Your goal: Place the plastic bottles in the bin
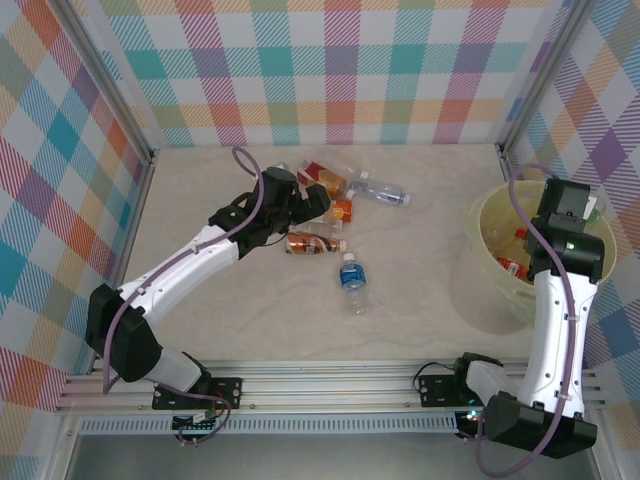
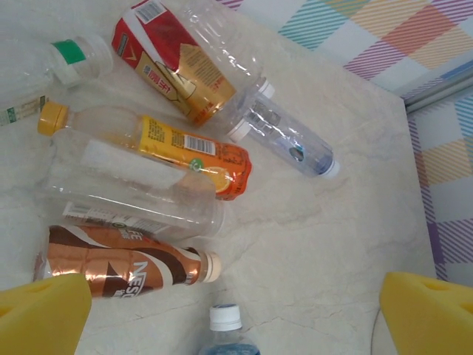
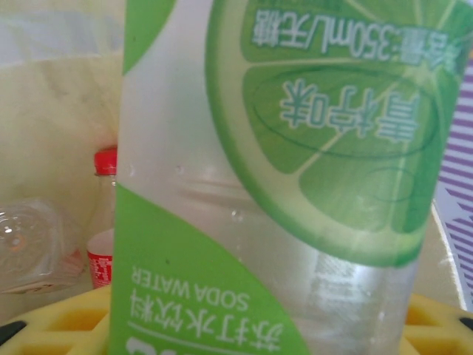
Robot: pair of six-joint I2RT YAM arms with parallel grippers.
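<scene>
Between the right jaws, narrowed onto its body against the yellow pads [image 3: 59, 322], stands a clear bottle with a green lime label [image 3: 295, 185]; it is held over the mouth of the bin [image 1: 487, 215], towards that pale yellow bucket's right side in the top view; behind it, down inside the bin, lie a red-capped bottle [image 3: 104, 164] and a bare clear one, and from above more bottles with orange and red labels [image 1: 512, 255] show against the inner wall. Across the worktop [image 1: 430, 300] the left jaws stand wide, gripping nothing, their pads at the lower corners of the wrist view, hovering over a cluster of bottles lying on their sides; nearest is a brown-labelled bottle [image 2: 118, 270]; beside it an unlabelled clear bottle [image 2: 133, 196], then an orange-labelled bottle [image 2: 170, 148] with a yellow cap, a red-and-orange-labelled bottle [image 2: 174, 63], a green-labelled bottle [image 2: 52, 66] and a blue-printed clear bottle [image 2: 284, 137]; a blue-labelled bottle [image 1: 351, 280] with a white cap lies apart, nearer the arms.
</scene>
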